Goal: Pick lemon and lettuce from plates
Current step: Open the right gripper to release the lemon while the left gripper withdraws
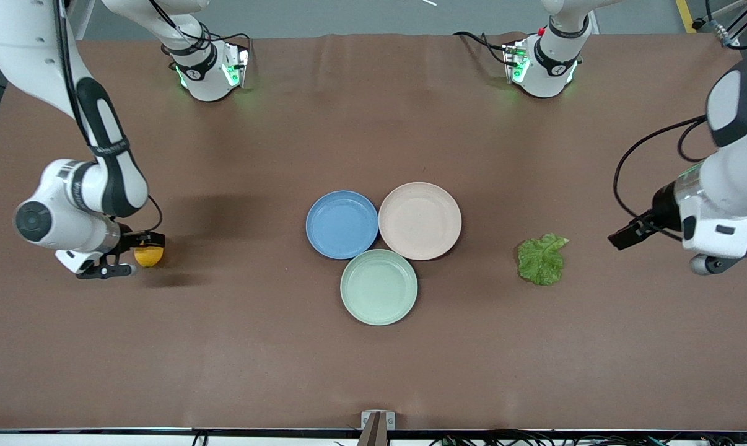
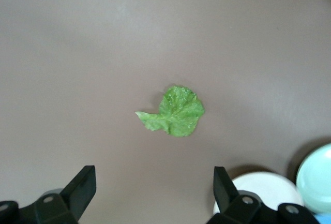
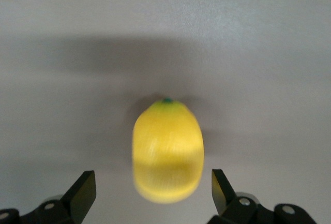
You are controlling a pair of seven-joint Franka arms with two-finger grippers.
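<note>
The lemon lies on the brown table at the right arm's end, off the plates. My right gripper is low over it and open. In the right wrist view the lemon sits between the spread fingers, and neither touches it. The lettuce lies flat on the table toward the left arm's end, beside the beige plate. My left gripper hangs open and empty over the table past the lettuce. The blue plate is empty.
A mint green plate touches the blue and beige plates, nearer the front camera; all three are empty. The left wrist view shows the beige plate and the mint plate at its edge. The arms' bases stand along the table's back edge.
</note>
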